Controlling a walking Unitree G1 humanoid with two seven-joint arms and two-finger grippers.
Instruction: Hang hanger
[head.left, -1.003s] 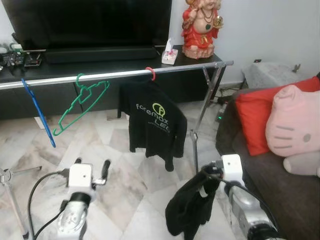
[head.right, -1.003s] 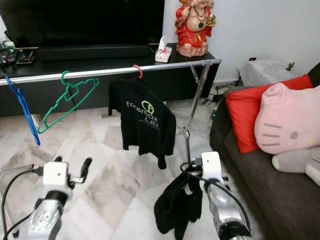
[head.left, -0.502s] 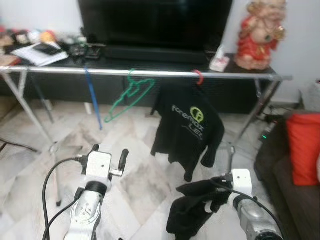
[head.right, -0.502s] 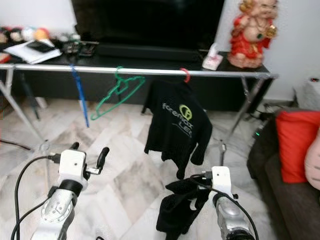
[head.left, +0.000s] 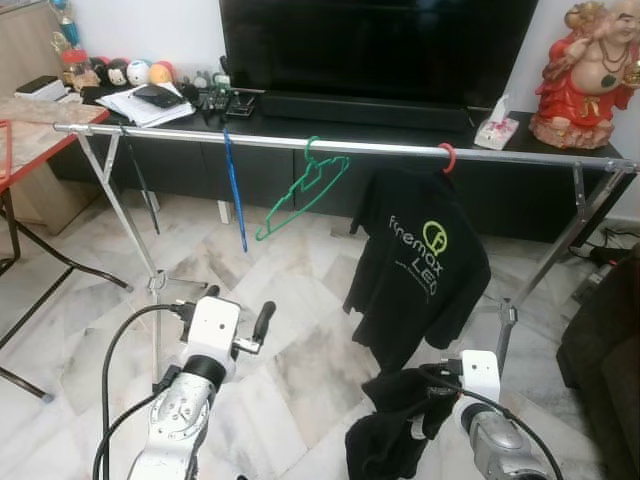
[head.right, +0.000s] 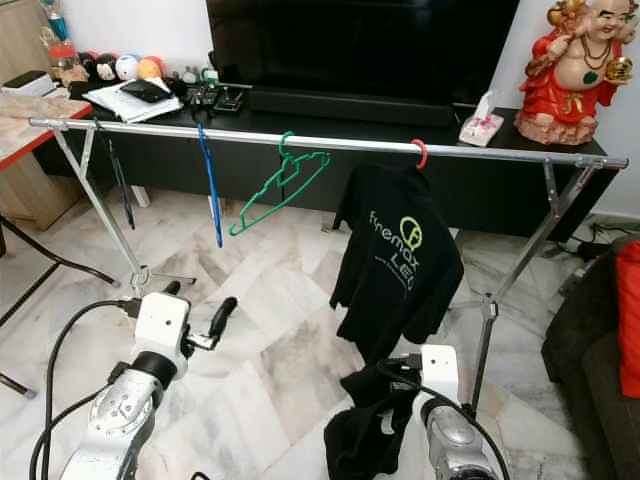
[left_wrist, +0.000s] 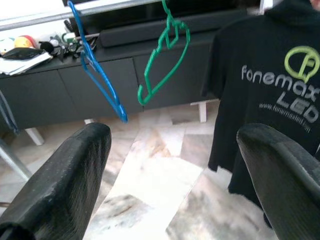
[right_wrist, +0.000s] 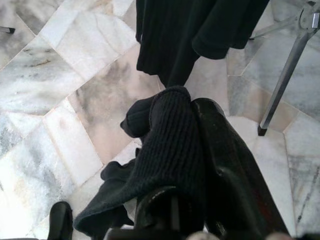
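A silver clothes rail (head.left: 350, 148) crosses the room in front of me. On it hang a bare blue hanger (head.left: 235, 195), a bare green hanger (head.left: 305, 185) and a red hanger (head.left: 446, 157) carrying a black printed T-shirt (head.left: 420, 265). My right gripper (head.left: 428, 392) is low at the right, below the T-shirt, shut on a black garment (right_wrist: 165, 160) that drapes over its fingers and dangles toward the floor. Whether a hanger sits inside that cloth is hidden. My left gripper (head.left: 237, 308) is held low at the left, open and empty, facing the blue hanger (left_wrist: 97, 70) and green hanger (left_wrist: 167, 60).
Behind the rail stands a black TV console (head.left: 300, 110) with a red statue (head.left: 585, 60), a tissue box (head.left: 495, 105) and clutter. A red-edged table (head.left: 20, 130) is at the left, a dark sofa (head.left: 610, 340) at the right. The rail's legs (head.left: 120, 215) reach the marble floor.
The camera has swung left, so the whole rail and the left table now show and the sofa cushions have slid out. Both grippers keep their state.
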